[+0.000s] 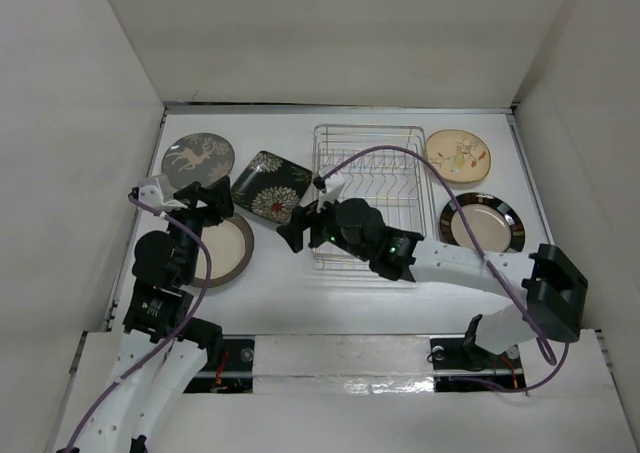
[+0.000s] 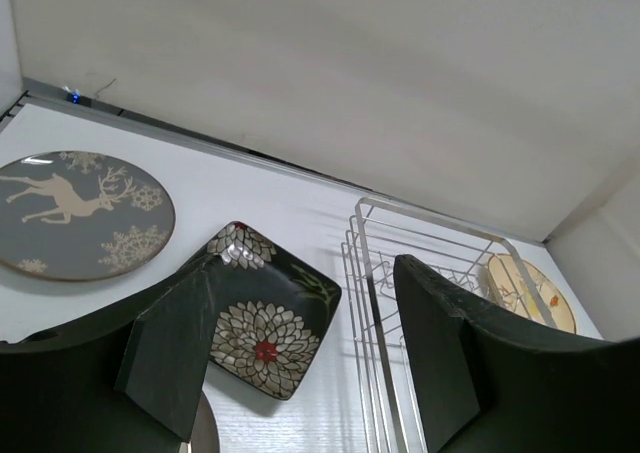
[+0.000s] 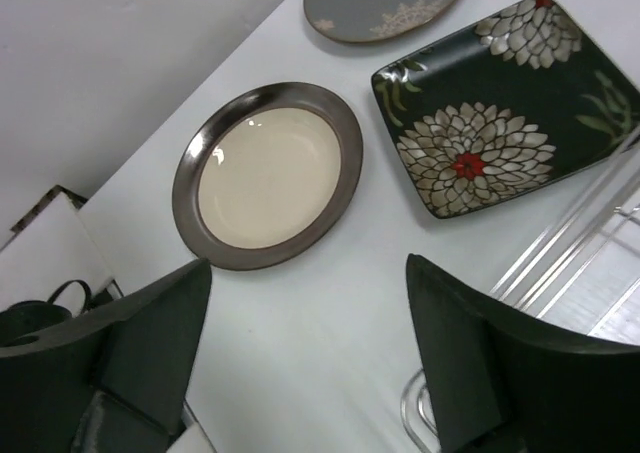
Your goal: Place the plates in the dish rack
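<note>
Ceramic plates point(image 1: 458, 155) all lie flat on the white tabletop point(image 1: 300, 293), and the chrome wire dish rack point(image 1: 370, 131) is empty. Both claws gape wide, holding nothing. The right claw point(image 1: 305, 223) is near the black square flowered plate point(image 1: 270, 186), the left claw point(image 1: 205, 205) by a cream-centred brown-rimmed plate point(image 1: 232, 251). I judge the low glazed rims may slip from a pinch, and the close arms may collide.

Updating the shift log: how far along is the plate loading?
Done: nothing; the dish rack is empty. In hand: nothing; left end effector and right end effector are open. Left: all five lie on the table: deer plate, black square plate, tan plate, left brown-rimmed plate, right brown-rimmed plate.
</note>
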{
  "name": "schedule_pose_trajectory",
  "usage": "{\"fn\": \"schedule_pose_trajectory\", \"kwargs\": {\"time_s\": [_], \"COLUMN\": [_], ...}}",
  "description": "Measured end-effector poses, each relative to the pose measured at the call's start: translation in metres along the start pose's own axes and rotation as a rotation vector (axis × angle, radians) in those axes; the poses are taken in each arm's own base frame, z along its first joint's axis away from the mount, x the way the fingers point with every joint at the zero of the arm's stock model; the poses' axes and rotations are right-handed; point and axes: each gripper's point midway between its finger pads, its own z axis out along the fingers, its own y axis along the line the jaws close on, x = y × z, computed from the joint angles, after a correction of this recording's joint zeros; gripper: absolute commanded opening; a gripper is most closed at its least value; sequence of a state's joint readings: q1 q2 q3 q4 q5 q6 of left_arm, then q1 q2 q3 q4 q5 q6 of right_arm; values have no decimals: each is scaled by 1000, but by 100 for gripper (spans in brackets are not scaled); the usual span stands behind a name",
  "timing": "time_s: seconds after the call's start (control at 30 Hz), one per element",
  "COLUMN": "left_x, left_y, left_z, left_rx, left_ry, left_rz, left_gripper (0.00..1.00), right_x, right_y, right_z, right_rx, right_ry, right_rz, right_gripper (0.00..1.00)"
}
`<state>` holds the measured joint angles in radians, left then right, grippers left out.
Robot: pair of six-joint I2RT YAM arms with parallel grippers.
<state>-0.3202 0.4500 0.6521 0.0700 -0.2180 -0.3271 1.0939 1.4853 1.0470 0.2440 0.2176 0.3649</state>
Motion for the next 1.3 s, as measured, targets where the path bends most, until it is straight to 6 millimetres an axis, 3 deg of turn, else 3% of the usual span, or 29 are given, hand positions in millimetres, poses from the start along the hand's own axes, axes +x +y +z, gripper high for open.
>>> {"fn": "schedule_pose_trajectory", "kwargs": {"time_s": [0.07,0.3,0.37,0.47,0.6,0.77,0.87,0.9,0.97,1.0,1.1,1.3], "left_x": [4,22,28,41,75,114,129,129,124,124,128,144], "left_y": [1,4,5,9,18,31,51,65,99,117,165,232], "left_z": [2,12,15,23,41,67,80,85,94,97,100,104], "left_rx": [-4,-21,-29,-54,-117,-208,-261,-296,-376,-421,-543,-703], "left_ry": [12,71,90,130,230,360,394,393,362,351,339,369], "left_rz": [2,14,14,6,-8,-3,-56,-82,-130,-151,-198,-263], "left_gripper": [65,61,56,45,2,0,0,4,20,38,67,66], "right_x": [-1,-15,-17,-13,-10,-22,-22,-19,-16,-16,-20,-33], "right_y": [-4,-24,-29,-34,-39,-41,-49,-55,-69,-76,-93,-106], "right_z": [-9,-27,-28,-36,-50,-64,-76,-80,-88,-92,-103,-112], "right_rx": [8,35,45,50,53,42,49,56,79,92,123,120], "right_ry": [-7,-53,-58,-52,-39,-57,-72,-72,-77,-81,-109,-150], "right_rz": [1,17,22,21,7,-27,-32,-31,-22,-19,-1,32], "right_gripper": [71,5,0,0,0,0,9,19,27,32,35,35]}}
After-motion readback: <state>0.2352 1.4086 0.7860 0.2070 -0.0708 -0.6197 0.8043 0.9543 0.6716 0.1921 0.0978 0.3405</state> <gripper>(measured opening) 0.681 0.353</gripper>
